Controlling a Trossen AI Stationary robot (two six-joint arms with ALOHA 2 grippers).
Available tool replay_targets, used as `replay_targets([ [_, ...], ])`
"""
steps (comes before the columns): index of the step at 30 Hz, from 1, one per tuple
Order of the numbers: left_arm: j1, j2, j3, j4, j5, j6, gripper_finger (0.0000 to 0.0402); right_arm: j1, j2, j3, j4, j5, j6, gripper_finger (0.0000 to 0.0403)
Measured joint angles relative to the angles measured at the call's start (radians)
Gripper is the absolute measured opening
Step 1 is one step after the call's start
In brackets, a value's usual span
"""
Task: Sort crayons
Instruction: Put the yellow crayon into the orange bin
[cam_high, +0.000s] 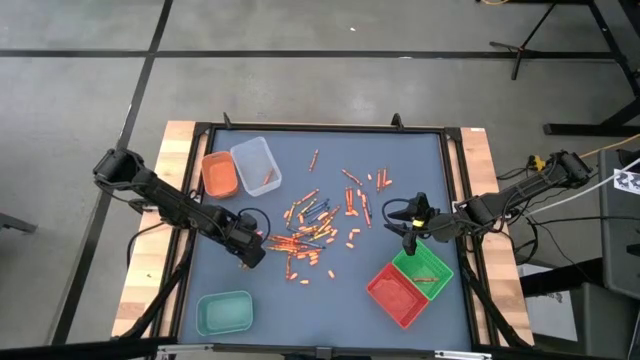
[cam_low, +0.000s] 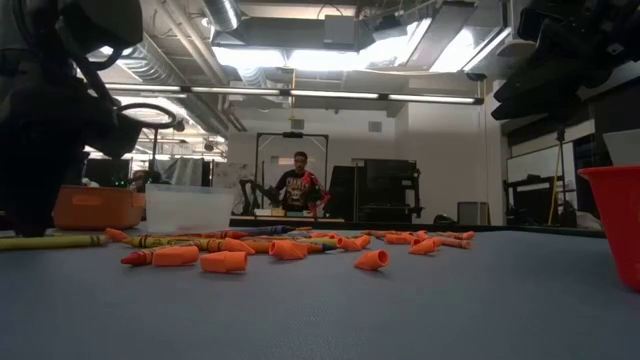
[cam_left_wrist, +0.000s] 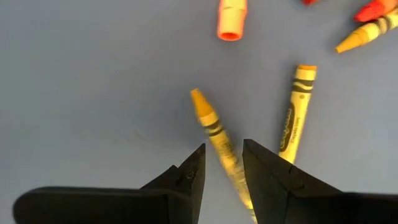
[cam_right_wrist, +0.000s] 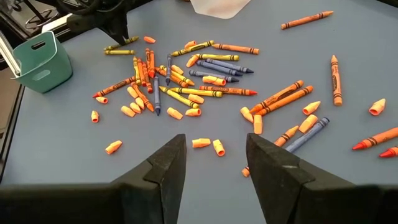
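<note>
A blue-grey table in a dark frame carries everything, with the left arm reaching in from its left edge and the right arm from its right edge. Five small trays sit on it: a clear tray and an orange tray side by side near the far left, a teal tray at the near left corner, and a green tray touching a red tray at the near right. The left gripper is low over the table at the left edge of the scatter, its fingers parted around a yellow crayon that lies flat between them; whether the pads touch it cannot be told. A second yellow crayon lies just beside it. The right gripper hangs above the far edge of the green tray, its fingers partly open with nothing between them. The crayons lie scattered across the middle of the table, mostly orange and red with some yellow and blue, with many short orange pencil-cap erasers among them. One orange crayon lies inside the clear tray. A person stands in the room beyond the table.
</note>
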Motion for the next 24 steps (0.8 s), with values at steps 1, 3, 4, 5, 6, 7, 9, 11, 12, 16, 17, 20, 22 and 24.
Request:
replay_targets([
  [1, 0.0, 0.0, 0.0, 0.001, 0.0, 0.0, 0.0092, 0.0, 0.0, 0.0, 0.0, 0.0, 0.0, 0.0166],
  [3, 0.0, 0.0, 0.0, 0.0, 0.0, 0.0, 0.0092, 0.0, 0.0, 0.0, 0.0, 0.0, 0.0, 0.0166],
  [4, 0.0, 0.0, 0.0, -0.001, 0.0, 0.0, 0.0092, 0.0, 0.0, 0.0, 0.0, 0.0, 0.0, 0.0166],
  [5, 0.0, 0.0, 0.0, -0.002, -0.001, 0.0, 0.0092, 0.0, 0.0, 0.0, 0.0, 0.0, 0.0, 0.0166],
  [6, 0.0, 0.0, 0.0, -0.006, -0.001, 0.0, 0.0092, 0.0, 0.0, 0.0, 0.0, 0.0, 0.0, 0.0166],
  [7, 0.0, 0.0, 0.0, -0.012, -0.001, 0.0, 0.0092, 0.0, 0.0, 0.0, 0.0, 0.0, 0.0, 0.0166],
  [9, 0.0, 0.0, 0.0, -0.034, -0.001, 0.0, 0.0092, 0.0, 0.0, 0.0, 0.0, 0.0, 0.0, 0.0166],
  [11, 0.0, 0.0, 0.0, -0.049, -0.001, 0.0, 0.0092, 0.0, 0.0, 0.0, 0.0, 0.0, 0.0, 0.0166],
  [12, 0.0, 0.0, 0.0, -0.055, -0.001, 0.0, 0.0091, 0.0, 0.0, 0.0, 0.0, 0.0, 0.0, 0.0166],
  [16, 0.0, 0.0, 0.0, -0.058, -0.002, 0.0, 0.0091, 0.0, 0.0, 0.0, 0.0, 0.0, 0.0, 0.0166],
  [17, 0.0, 0.0, 0.0, -0.058, -0.002, -0.001, 0.0091, 0.0, 0.0, 0.0, 0.0, 0.0, 0.0, 0.0166],
  [20, 0.0, 0.0, -0.011, -0.055, -0.002, -0.035, 0.0086, 0.0, 0.0, 0.0, 0.0, 0.0, 0.0, 0.0166],
  [22, 0.0, -0.001, -0.021, -0.052, -0.001, -0.055, 0.0078, 0.0, 0.0, 0.0, 0.0, 0.0, 0.0, 0.0166],
  [24, 0.0, -0.003, -0.029, -0.05, 0.006, -0.056, 0.0067, 0.0, 0.0, 0.0, 0.0, 0.0, 0.0, 0.0166],
])
